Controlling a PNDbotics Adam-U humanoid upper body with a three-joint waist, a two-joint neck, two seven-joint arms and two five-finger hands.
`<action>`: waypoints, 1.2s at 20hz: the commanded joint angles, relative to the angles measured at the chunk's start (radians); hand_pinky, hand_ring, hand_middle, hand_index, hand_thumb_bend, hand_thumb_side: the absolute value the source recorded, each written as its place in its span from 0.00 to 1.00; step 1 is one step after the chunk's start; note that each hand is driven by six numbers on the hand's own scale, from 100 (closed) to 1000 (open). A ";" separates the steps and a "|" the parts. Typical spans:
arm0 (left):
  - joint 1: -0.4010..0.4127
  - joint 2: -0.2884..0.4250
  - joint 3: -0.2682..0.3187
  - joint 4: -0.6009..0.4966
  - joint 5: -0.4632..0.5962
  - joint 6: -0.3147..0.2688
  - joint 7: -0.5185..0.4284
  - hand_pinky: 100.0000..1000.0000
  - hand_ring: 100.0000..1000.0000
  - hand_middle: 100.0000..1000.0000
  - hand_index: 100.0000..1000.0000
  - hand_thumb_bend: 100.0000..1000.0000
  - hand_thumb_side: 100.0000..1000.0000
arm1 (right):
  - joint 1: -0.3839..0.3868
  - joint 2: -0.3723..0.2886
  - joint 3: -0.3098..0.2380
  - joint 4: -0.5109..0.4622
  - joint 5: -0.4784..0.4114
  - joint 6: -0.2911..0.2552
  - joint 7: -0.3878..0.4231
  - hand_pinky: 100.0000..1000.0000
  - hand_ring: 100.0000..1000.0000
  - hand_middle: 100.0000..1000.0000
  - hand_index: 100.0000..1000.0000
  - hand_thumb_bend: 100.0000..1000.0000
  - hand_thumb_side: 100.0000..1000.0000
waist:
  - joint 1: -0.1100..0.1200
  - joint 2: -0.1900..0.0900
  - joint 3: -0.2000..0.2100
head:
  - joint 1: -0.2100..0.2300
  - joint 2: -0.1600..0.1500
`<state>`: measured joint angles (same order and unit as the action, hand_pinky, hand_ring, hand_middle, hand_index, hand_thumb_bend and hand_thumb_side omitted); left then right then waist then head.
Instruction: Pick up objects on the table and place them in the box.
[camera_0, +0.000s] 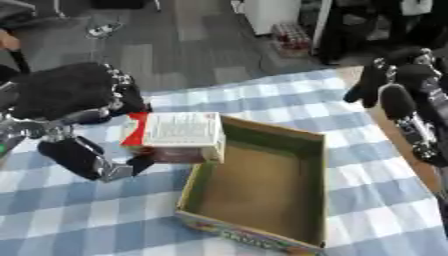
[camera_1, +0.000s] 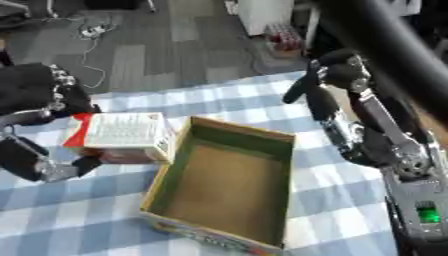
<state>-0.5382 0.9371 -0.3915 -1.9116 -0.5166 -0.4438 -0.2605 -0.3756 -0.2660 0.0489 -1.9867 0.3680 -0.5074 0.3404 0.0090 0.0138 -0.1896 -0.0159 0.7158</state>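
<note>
One open cardboard box (camera_0: 262, 185) and one white-and-red carton (camera_0: 179, 132) sit in view, along with two robot hands. The left hand (camera_0: 74, 107) pinches the carton between its fingers above and its thumb below, holding it just at the box's left wall, near the far corner. The right hand (camera_1: 337, 85) hangs above the table's right side, fingers relaxed and holding nothing. A blue-and-white checked cloth (camera_0: 79, 220) covers the table; grey floor lies beyond. The carton's print is too blurred to read.
</note>
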 joint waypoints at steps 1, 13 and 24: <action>-0.040 -0.016 -0.025 0.005 -0.005 -0.059 0.004 0.00 0.00 0.00 0.30 0.00 0.61 | -0.018 -0.008 -0.001 -0.013 -0.010 -0.003 0.002 0.25 0.22 0.22 0.51 0.00 1.00 | 0.001 -0.010 -0.004 | 0.008 -0.010; -0.102 -0.097 -0.091 0.136 -0.074 -0.148 0.024 0.40 0.56 0.68 0.77 0.02 1.00 | -0.038 0.007 0.002 -0.013 -0.019 -0.009 0.007 0.25 0.22 0.22 0.51 0.00 1.00 | 0.009 -0.010 -0.024 | 0.002 -0.009; -0.060 -0.093 -0.059 0.155 -0.102 -0.142 0.014 0.63 0.75 0.83 0.88 0.04 1.00 | -0.040 0.008 0.002 -0.013 -0.021 -0.009 0.014 0.25 0.22 0.22 0.51 0.00 1.00 | 0.011 -0.010 -0.023 | -0.020 -0.011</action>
<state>-0.5875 0.8247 -0.4750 -1.7462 -0.6151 -0.5926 -0.2501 -0.3973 -0.2561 0.0548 -1.9867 0.3512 -0.5170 0.3522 0.0201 0.0138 -0.2128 -0.0269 0.7157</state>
